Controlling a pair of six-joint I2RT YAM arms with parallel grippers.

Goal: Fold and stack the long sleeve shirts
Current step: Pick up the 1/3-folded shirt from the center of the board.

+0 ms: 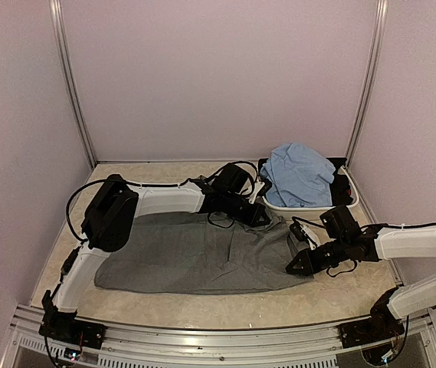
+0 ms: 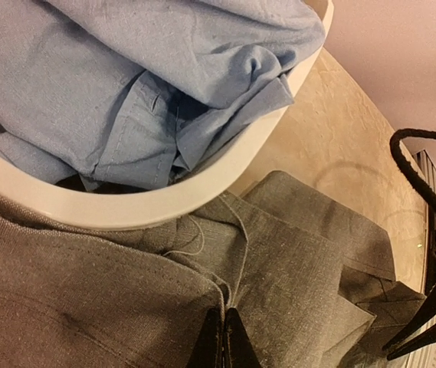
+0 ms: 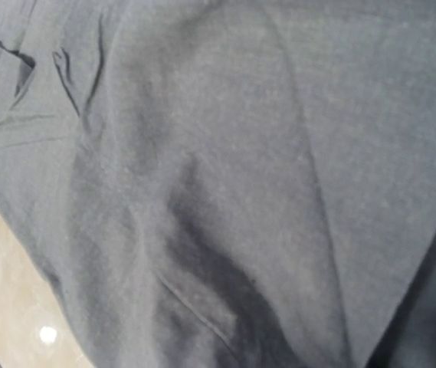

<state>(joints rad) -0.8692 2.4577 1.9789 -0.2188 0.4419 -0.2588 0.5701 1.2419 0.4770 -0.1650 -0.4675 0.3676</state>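
Observation:
The slate grey shirt point(image 1: 195, 257) lies spread flat across the table. My left gripper point(image 1: 260, 218) is at its far right corner next to the basin. In the left wrist view the gripper point(image 2: 224, 316) is shut on a fold of the grey cloth point(image 2: 302, 261). My right gripper point(image 1: 294, 267) is at the shirt's near right edge, its narrow tip on the cloth. Grey cloth point(image 3: 225, 153) fills the right wrist view and hides the fingers, with a fold running to the bottom middle. The light blue shirt point(image 1: 302, 172) lies crumpled in the basin and also shows in the left wrist view point(image 2: 126, 69).
The white oval basin point(image 1: 294, 207) stands at the back right, its rim point(image 2: 164, 203) touching the grey shirt. A dark garment lies under the blue one. A black cable point(image 2: 424, 176) loops at the right. Beige table top point(image 1: 202, 303) shows along the near edge.

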